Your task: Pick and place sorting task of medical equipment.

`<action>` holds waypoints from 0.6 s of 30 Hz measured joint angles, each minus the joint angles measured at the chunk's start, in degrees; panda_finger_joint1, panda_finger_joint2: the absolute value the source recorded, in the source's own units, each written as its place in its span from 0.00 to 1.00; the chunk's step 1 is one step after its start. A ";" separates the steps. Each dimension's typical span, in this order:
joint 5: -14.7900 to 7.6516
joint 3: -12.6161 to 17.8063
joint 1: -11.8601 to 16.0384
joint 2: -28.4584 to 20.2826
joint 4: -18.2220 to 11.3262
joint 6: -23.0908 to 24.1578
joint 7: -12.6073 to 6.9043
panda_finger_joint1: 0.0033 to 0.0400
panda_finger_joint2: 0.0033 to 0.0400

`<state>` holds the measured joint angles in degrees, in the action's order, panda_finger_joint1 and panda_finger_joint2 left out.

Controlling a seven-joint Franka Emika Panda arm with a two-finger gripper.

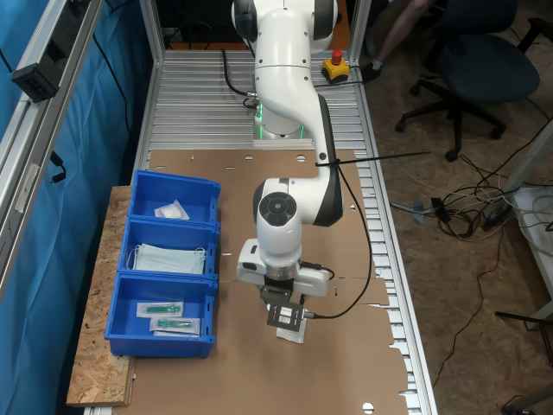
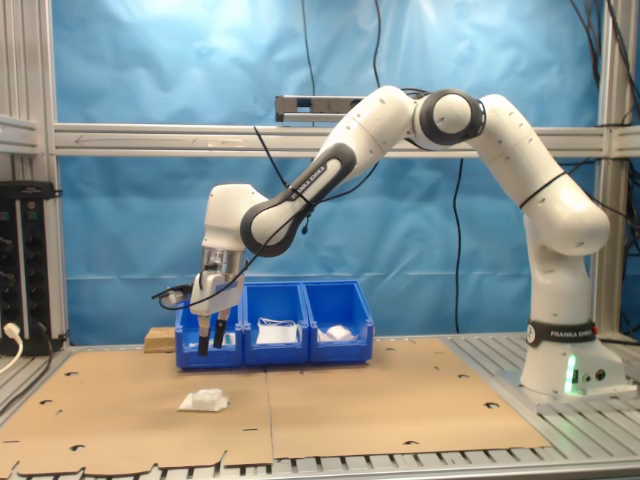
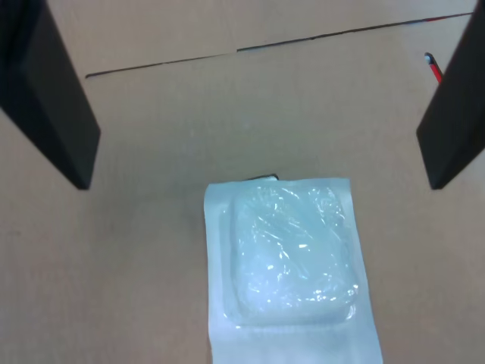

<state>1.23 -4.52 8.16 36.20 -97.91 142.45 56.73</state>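
- One wrapped white pad (image 3: 288,262) lies flat on the cardboard-covered worktop (image 2: 400,400), apart from the bins; in the second exterior view (image 2: 204,401) it sits just below the claw.
- Three blue bins (image 1: 168,259) stand in a row on a chipboard slab (image 1: 97,363): one holds a second wrapped pad (image 1: 172,209), the middle one pale-blue face masks (image 1: 170,258), the last two green-tipped packets (image 1: 168,316).
- One white arm (image 2: 480,150) reaches out from its base, wrist turned downward.
- Claw (image 2: 212,342) hovers above the pad with its two black fingers (image 3: 53,98) spread wide, holding nothing, clear of the wrapper.
- One black cable (image 1: 359,259) loops from the wrist up to the arm.
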 joint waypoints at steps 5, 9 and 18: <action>0.00 -0.15 0.00 0.56 0.35 0.91 0.00 1.00 1.00; 0.00 -0.42 0.00 1.03 0.42 1.59 0.00 1.00 1.00; 0.00 -1.15 -0.01 2.99 0.69 3.44 0.00 1.00 1.00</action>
<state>1.23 -5.67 8.15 39.18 -97.23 145.90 56.72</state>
